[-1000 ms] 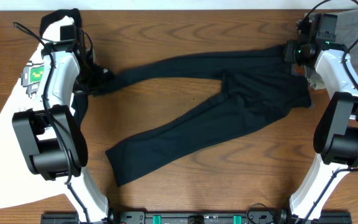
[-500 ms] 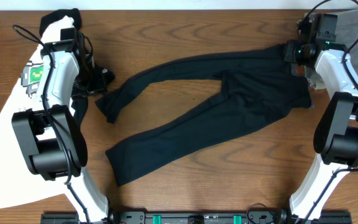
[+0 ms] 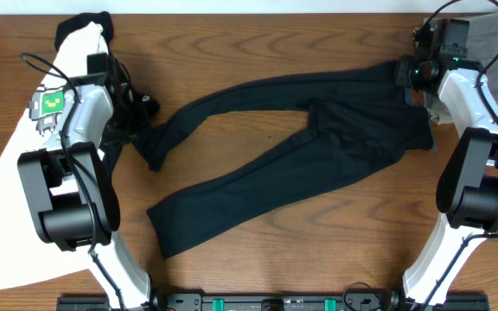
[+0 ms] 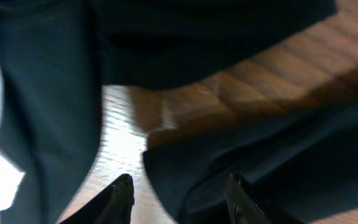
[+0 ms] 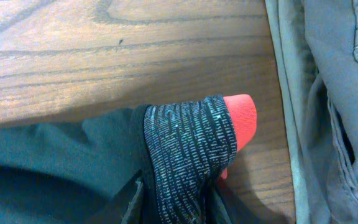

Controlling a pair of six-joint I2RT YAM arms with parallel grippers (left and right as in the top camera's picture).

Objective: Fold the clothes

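From overhead, one pair of soft black long trousers lay spread across the brown wooden counter, waist to the right and two legs running left. The upper leg ended crumpled just beside the left tool; the lower leg lay flat, angled toward the near edge. One white T-shirt with a green print lay under the left arm. One grey-olive folded garment sat at the far right corner. Two arms were in view, and the right tool sat at the trousers' waist.

In the left wrist view, the left tool stood partly open, its two fingertips apart. Bare counter and black cloth showed beyond them, and nothing was pinched between them.

In the right wrist view, one fold of grey knitted waistband with a coral-red edge rose from between the fingers of the right tool. The fingers stood on either side of it, but I could not tell whether they were pressing it or loose. The grey-olive garment lay just beside the coral tip.
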